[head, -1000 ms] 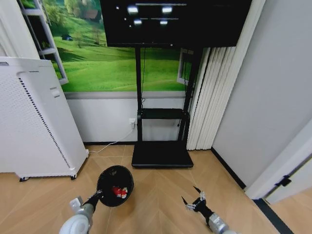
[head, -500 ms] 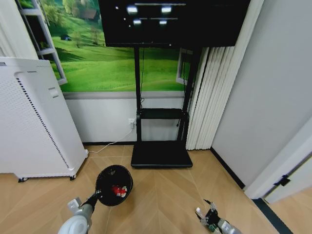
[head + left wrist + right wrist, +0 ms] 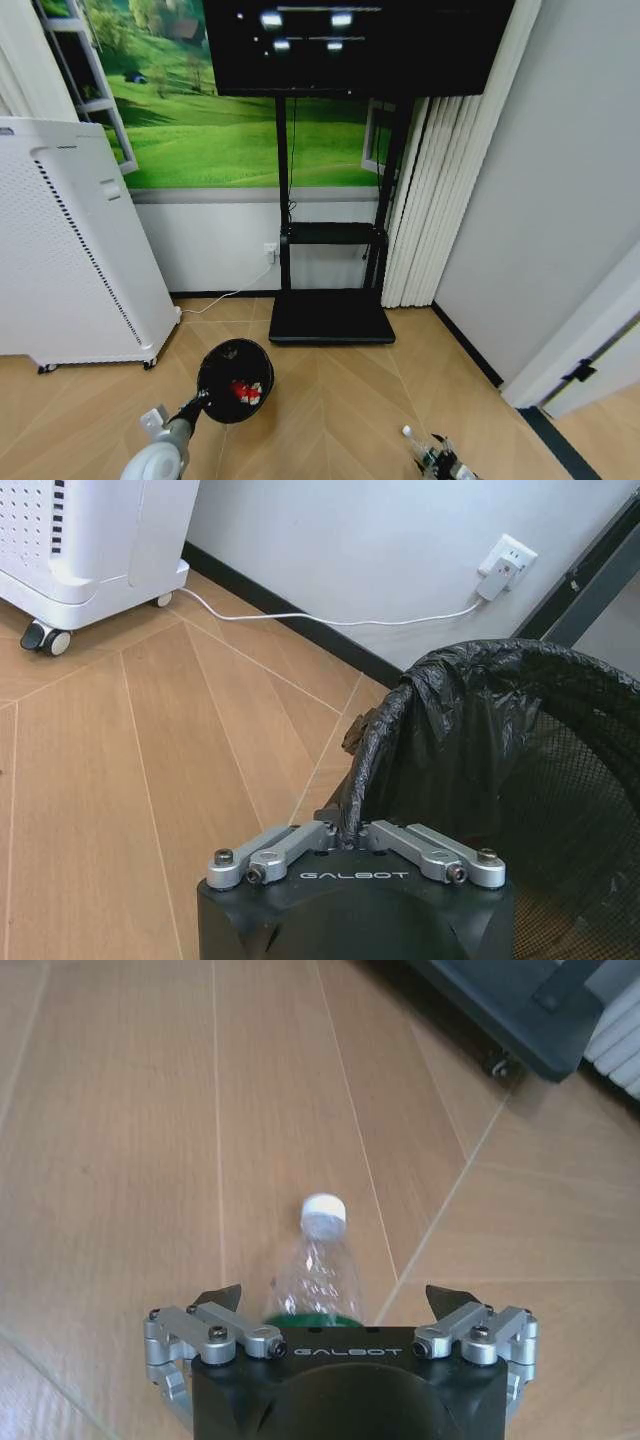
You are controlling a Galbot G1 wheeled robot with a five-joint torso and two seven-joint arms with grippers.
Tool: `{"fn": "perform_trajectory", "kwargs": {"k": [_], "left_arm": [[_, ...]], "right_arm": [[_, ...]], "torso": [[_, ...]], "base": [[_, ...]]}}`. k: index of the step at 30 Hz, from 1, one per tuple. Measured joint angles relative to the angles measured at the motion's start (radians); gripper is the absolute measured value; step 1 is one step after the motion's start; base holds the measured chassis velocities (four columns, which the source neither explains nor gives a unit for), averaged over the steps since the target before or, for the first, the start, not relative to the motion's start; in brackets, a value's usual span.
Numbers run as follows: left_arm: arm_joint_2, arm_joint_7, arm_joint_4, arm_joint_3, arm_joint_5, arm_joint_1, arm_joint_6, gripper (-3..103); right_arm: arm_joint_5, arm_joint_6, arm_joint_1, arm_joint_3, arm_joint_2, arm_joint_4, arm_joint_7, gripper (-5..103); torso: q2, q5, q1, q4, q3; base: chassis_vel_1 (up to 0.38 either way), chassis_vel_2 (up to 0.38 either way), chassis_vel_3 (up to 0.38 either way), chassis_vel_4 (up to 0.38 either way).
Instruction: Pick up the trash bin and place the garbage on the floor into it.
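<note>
right gripper (image 3: pixel 332 1305) lowered, wide over bottle (image 3: pixel 318 1265) | left gripper (image 3: pixel 356 838) clamps trash bin (image 3: pixel 520 750) rim

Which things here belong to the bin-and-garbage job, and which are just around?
Job: trash bin, held at its rim by the left gripper; red-and-white garbage inside it; clear bottle on the floor, between the right gripper's open fingers.

Around: white appliance, TV stand, wall socket.

The head view looks forward and down from high up. The left wrist view sits close behind the left gripper (image 3: pixel 352 832) at the trash bin (image 3: pixel 500 770), which both share. The right wrist view looks steeply down at the floor (image 3: pixel 120 1140), probably from low.
</note>
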Motion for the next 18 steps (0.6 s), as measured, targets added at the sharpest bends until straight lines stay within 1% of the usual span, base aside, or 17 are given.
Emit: {"fn": "perform_trajectory", "kwargs": {"k": [6, 7, 8, 10, 11, 12, 14, 16, 17, 18], "left_arm": [[0.003, 0.0, 0.0, 0.002, -0.001, -0.004, 0.0, 1], [0.004, 0.0, 0.0, 0.002, -0.002, -0.004, -0.001, 1], [0.004, 0.0, 0.0, 0.002, -0.002, -0.004, -0.001, 1], [0.005, 0.0, 0.0, 0.002, -0.002, -0.004, -0.001, 1], [0.005, 0.0, -0.001, 0.003, -0.002, -0.004, -0.001, 1], [0.005, 0.0, -0.001, 0.003, -0.002, -0.004, -0.001, 1], [0.005, 0.0, -0.004, 0.006, -0.003, -0.004, -0.001, 1], [0.005, 0.0, -0.005, 0.007, -0.003, -0.004, -0.001, 1], [0.006, 0.0, -0.006, 0.007, -0.003, -0.004, -0.001, 1], [0.006, 0.0, -0.007, 0.007, -0.003, -0.004, -0.001, 1]], "right_arm": [[-0.044, 0.002, 0.018, -0.008, -0.018, -0.069, -0.021, 100], [-0.052, 0.002, 0.02, -0.009, -0.019, -0.077, -0.029, 103], [-0.052, 0.002, 0.02, -0.009, -0.019, -0.077, -0.029, 103], [-0.059, 0.0, 0.026, -0.007, -0.016, -0.086, -0.061, 96], [-0.058, -0.008, 0.026, -0.007, -0.015, -0.083, -0.075, 91], [-0.058, -0.008, 0.026, -0.007, -0.015, -0.083, -0.075, 91], [-0.054, -0.014, 0.024, -0.007, -0.013, -0.068, -0.089, 81], [-0.052, -0.014, 0.024, -0.007, -0.013, -0.063, -0.092, 81], [-0.05, -0.015, 0.024, -0.007, -0.013, -0.059, -0.093, 70], [-0.05, -0.015, 0.026, -0.007, -0.013, -0.058, -0.094, 65]], "torso": [[0.0, 0.0, 0.0, -0.0005, 0.0], [0.0, 0.0, 0.0, -0.0005, 0.0], [0.0, 0.0, 0.0, -0.0005, 0.0], [0.0, 0.0002, 0.0, -0.0004, 0.0], [0.0, 0.0002, 0.0, -0.0002, 0.0], [0.0, 0.0002, 0.0, -0.0002, 0.0], [0.0, 0.0001, 0.0, -0.0003, 0.0], [0.0, 0.0001, 0.0, -0.0002, 0.0], [0.0, 0.0001, 0.0, -0.0003, 0.0], [0.0, 0.0001, 0.0, -0.0002, 0.0]], "base": [[0.0, 0.0, 0.0, 0.0], [0.0, 0.0, 0.0, 0.0], [0.0, 0.0, 0.0, 0.0], [0.0, 0.0, 0.0, 0.0], [0.0, 0.0, 0.0, 0.0], [0.0, 0.0, 0.0, 0.0], [0.0, 0.0, 0.0, 0.0], [0.0, 0.0, 0.0, 0.0], [0.0, 0.0, 0.0, 0.0], [0.0, 0.0, 0.0, 0.0]]}}
